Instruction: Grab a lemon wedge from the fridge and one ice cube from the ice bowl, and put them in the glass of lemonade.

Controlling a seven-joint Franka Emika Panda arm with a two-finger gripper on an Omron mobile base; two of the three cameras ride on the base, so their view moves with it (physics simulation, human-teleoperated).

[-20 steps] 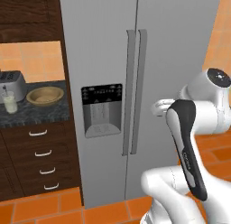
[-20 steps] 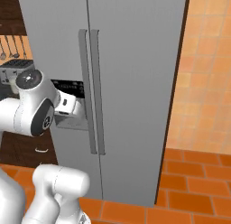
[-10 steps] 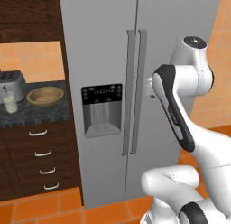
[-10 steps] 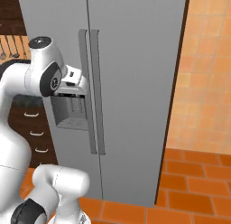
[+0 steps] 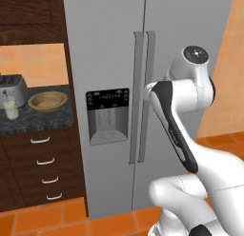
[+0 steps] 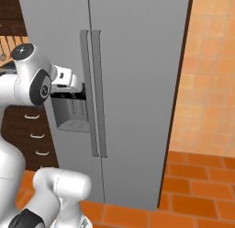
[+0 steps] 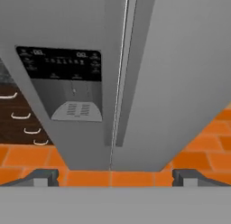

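Note:
The fridge [image 5: 181,35] stands tall and light grey with both doors shut, its two long handles [image 5: 143,97] side by side and a black dispenser panel [image 5: 107,115] on the left door. The lemon wedge is hidden. My gripper [image 6: 79,88] sits in front of the handles at dispenser height, well back from the door. In the hand view the gripper [image 7: 115,178] is open, its fingertips [image 7: 43,177] wide apart with nothing between them, looking down the door seam [image 7: 118,83]. The tan ice bowl [image 5: 47,101] and the glass of lemonade [image 5: 9,108] sit on the counter at left.
A silver toaster [image 5: 12,87] stands behind the glass on the dark counter [image 5: 43,121]. Dark wooden drawers [image 5: 43,168] fill the space below it. An orange tiled wall [image 6: 206,84] runs right of the fridge, and orange floor tiles [image 6: 197,190] lie in front.
The arm has swung up, its elbow rising, and the hand has lifted to dispenser height in front of the fridge handles. The gripper stayed open. The fridge doors have not moved.

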